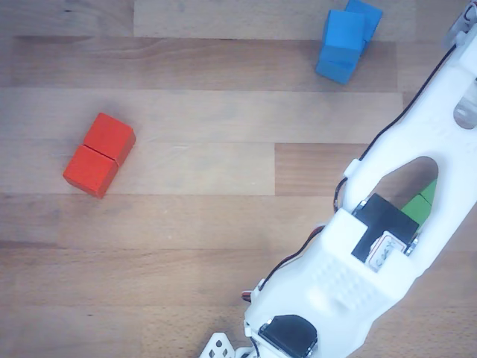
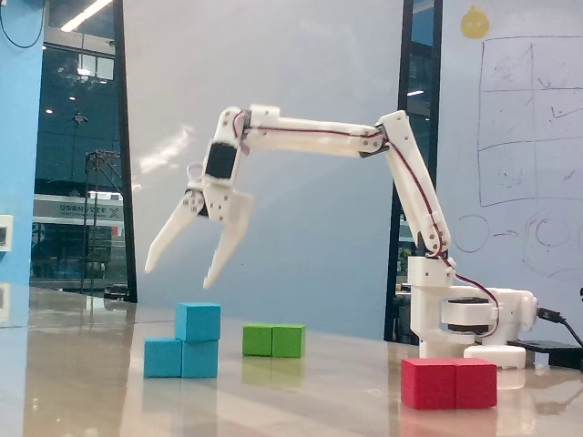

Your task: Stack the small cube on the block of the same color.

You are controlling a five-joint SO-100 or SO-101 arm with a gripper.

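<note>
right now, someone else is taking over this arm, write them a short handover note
Gripper: jaws open, empty, raised well above the blocks.
Small blue cube: sitting on the right half of the long blue block, square and clear of the jaws. In the other view it shows at the top, on the long blue block.
Red block and green block: apart on the table, not part of the stack.
Done: the stacking.
Left: only bring the arm back to rest.
</note>
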